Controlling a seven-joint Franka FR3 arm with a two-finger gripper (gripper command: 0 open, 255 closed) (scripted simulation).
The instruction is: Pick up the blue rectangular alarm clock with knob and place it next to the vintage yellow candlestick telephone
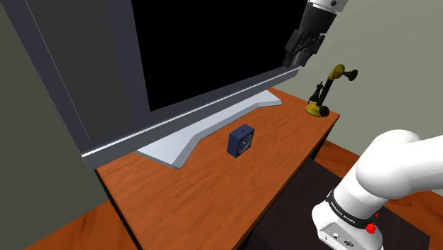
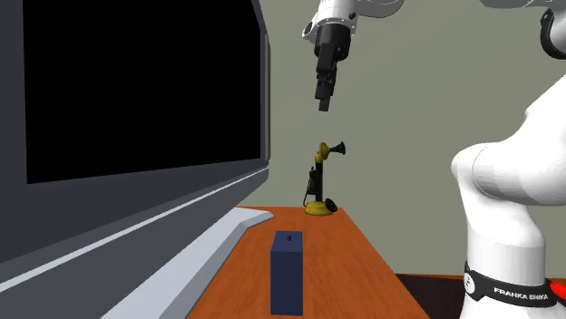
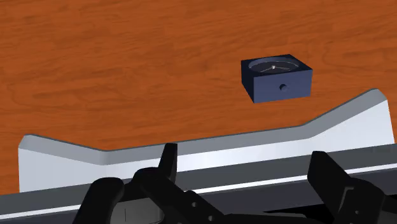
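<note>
White rounded arm [image 1: 397, 167]; black band [image 2: 508, 292] lettered FRANKA EMIKA in white; red dot [image 1: 376, 215] beside; all-black jaws.

Wooden table [image 1: 213, 195]: clock [image 1: 241, 140]; telephone [image 1: 318, 109]; monitor base [image 1: 186, 142]

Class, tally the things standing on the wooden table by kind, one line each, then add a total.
clock: 1
telephone: 1
television: 1
Total: 3
</note>
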